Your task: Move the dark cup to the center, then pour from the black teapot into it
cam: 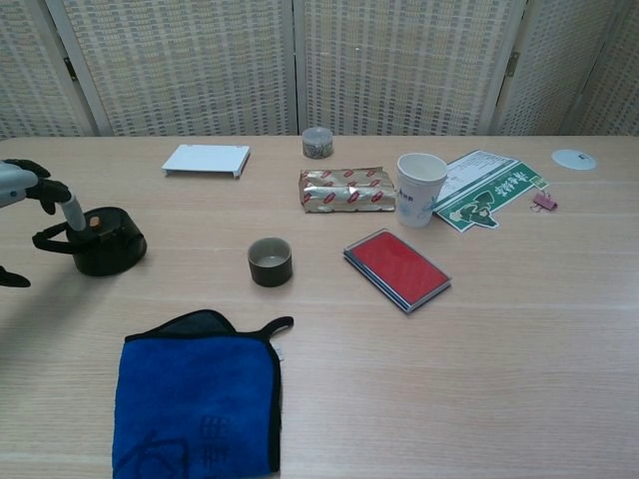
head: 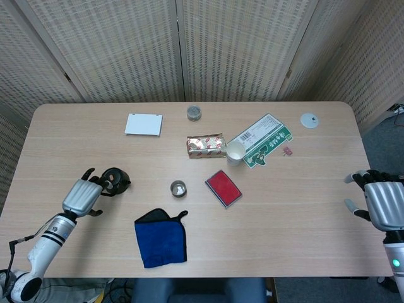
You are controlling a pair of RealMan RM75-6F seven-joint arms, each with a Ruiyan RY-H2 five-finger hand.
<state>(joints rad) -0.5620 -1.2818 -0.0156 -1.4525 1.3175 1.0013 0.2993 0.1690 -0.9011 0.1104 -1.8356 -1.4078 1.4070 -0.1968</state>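
Note:
The black teapot (head: pixel 114 180) (cam: pixel 106 241) stands on the table at the left, its handle pointing towards my left hand. That left hand (head: pixel 81 195) (cam: pixel 22 186) sits just beside the pot with fingers spread and nothing in it; one finger reaches close to the lid. Near the table's middle stands the dark cup (head: pixel 178 188) (cam: pixel 270 261), upright and untouched, to the right of the teapot. At the right edge, seen only in the head view, my right hand (head: pixel 382 206) is off the table with fingers apart and empty.
A blue cloth (head: pixel 161 238) lies in front of the cup. A red card (head: pixel 223 188), a paper cup (head: pixel 235 152), a foil packet (head: pixel 206 146) and a green leaflet (head: pixel 262 140) lie right of centre. A white box (head: pixel 143 124) and a small tin (head: pixel 194 113) sit at the back.

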